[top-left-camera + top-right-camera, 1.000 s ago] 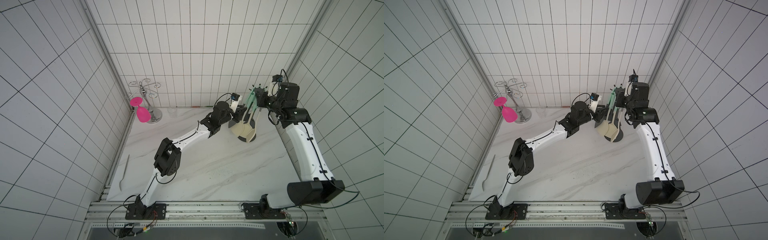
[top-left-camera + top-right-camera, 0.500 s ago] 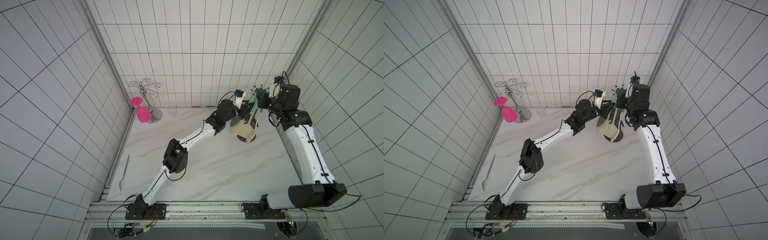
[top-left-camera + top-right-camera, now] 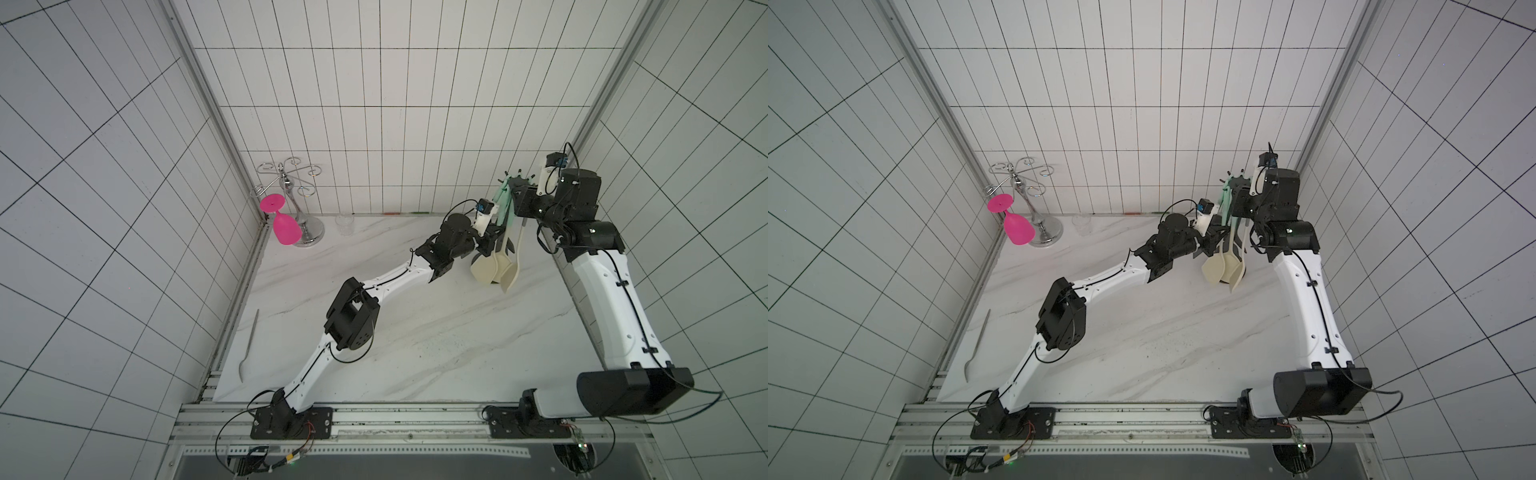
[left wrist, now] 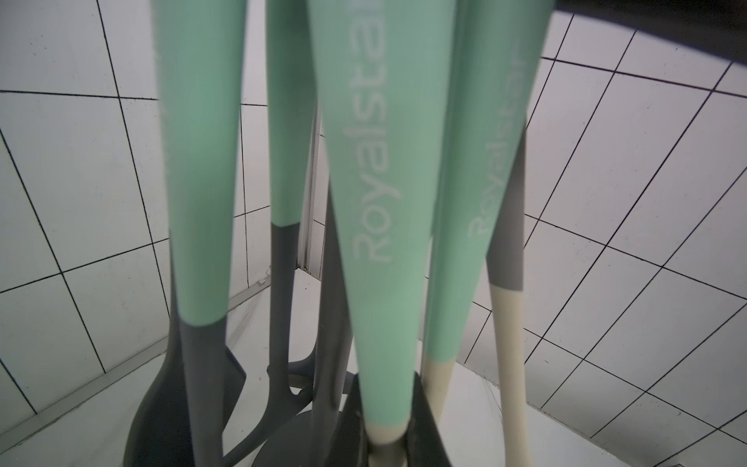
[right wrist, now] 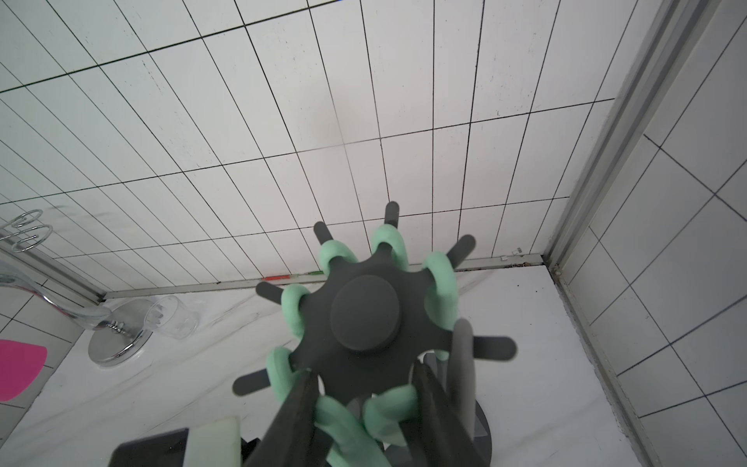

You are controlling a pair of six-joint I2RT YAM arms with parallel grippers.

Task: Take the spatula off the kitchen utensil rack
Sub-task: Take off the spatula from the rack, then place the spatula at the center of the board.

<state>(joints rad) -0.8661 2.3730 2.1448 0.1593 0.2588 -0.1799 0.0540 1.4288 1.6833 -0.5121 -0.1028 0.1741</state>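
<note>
The dark grey kitchen utensil rack (image 3: 517, 185) (image 3: 1237, 183) stands in the back right corner, with several mint-handled utensils hanging from its star of hooks (image 5: 366, 319). My left gripper (image 3: 492, 237) (image 4: 386, 428) is shut on the spatula (image 4: 376, 202), low on its mint handle where the cream neck begins. Its head is hidden in the left wrist view. Cream heads (image 3: 510, 276) hang by the rack's base in both top views. My right gripper (image 3: 519, 195) (image 5: 364, 376) is at the rack's top, its fingers pressed on either side of the mint handle loops on the front hooks.
A chrome curly-armed glass holder (image 3: 291, 195) with a pink glass (image 3: 284, 226) hanging from it stands at the back left. A small clear glass (image 3: 344, 224) sits beside it. A pale flat utensil (image 3: 249, 345) lies by the left edge. The side and back walls are close to the rack.
My left arm has reached further toward the rack and its gripper has shut on the spatula handle. The right gripper has stayed on the rack's top.
</note>
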